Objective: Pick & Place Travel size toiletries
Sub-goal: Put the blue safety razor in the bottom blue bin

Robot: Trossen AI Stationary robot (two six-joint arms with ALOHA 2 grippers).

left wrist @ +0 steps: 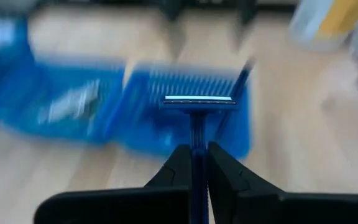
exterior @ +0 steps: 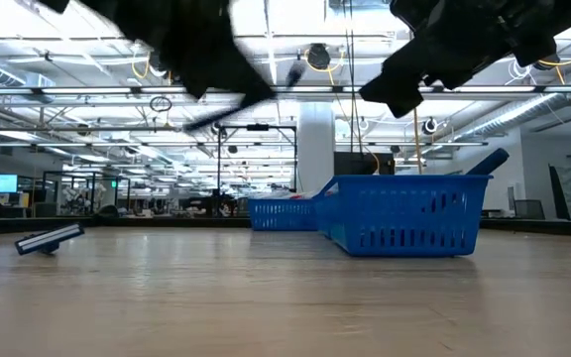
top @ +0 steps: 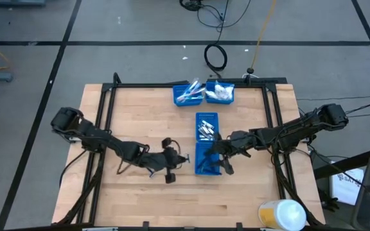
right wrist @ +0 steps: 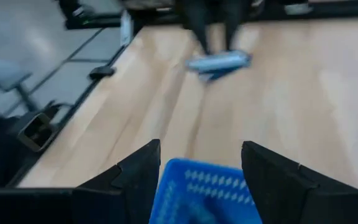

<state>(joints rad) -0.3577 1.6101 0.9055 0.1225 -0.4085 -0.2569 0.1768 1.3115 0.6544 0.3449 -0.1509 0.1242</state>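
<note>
Left gripper (left wrist: 193, 163) fingers clamping blurred razor (left wrist: 197, 102), handle end hidden between them

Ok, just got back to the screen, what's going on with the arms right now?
The left gripper is shut on a dark blue razor by its handle, held above the table beside the nearest blue bin. The right gripper hangs open over that bin. Another razor lies on the tabletop.
</note>
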